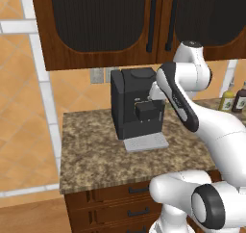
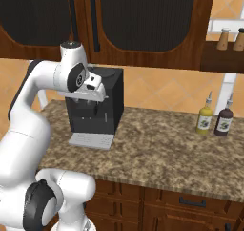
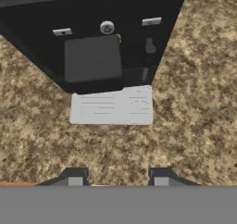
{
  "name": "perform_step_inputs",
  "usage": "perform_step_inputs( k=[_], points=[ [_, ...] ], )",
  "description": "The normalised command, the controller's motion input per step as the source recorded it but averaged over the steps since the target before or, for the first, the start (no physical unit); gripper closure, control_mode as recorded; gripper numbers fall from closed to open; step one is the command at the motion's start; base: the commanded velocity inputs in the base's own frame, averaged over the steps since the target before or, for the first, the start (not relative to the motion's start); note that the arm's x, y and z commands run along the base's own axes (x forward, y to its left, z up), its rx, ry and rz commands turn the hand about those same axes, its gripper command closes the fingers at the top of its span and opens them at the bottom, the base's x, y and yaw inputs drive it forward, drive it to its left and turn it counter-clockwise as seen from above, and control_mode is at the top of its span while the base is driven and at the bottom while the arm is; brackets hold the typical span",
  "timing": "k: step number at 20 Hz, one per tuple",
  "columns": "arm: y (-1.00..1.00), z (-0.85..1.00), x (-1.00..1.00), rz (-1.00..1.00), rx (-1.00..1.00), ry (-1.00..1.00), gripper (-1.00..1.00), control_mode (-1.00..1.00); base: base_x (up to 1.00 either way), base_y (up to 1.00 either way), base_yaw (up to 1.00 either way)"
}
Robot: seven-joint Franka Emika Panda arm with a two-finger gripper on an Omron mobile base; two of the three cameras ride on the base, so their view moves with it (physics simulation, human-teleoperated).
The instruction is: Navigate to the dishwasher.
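A black coffee machine (image 1: 130, 102) stands on the speckled brown stone surface (image 1: 91, 155), near the back wall. A flat grey tray (image 1: 145, 143) sticks out at its foot and rests on the surface. The white robot arm (image 1: 192, 107) bends up and over, and its hand hangs in the air just in front of the machine. From the hand view, the jaws (image 3: 118, 177) point down at the surface in front of the grey tray. The two dark tips stand apart with a gap between them, and they hold nothing. Dark brown cupboards (image 1: 101, 20) with long black handles hang on the wall above the machine. Wooden drawers (image 1: 125, 205) sit under the surface. Far off to the right side, a yellow bottle (image 2: 205, 118) and a dark bottle (image 2: 223, 121) stand next to each other by the wall. Higher up, two little shakers (image 2: 230, 39) sit on a wooden shelf (image 2: 221, 57). I cannot tell where the dishwasher is from here.
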Motion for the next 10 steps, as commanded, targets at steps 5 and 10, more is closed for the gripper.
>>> perform_step_inputs(
  k=[5,10],
  points=[
    [0.0,0.0,-0.78,0.01,0.0,0.01,-1.0,-1.0,0.0,0.0,0.0],
    [-0.02,0.0,-0.99,0.0,0.0,-0.14,-1.0,-1.0,0.0,0.0,0.0]
  ],
)
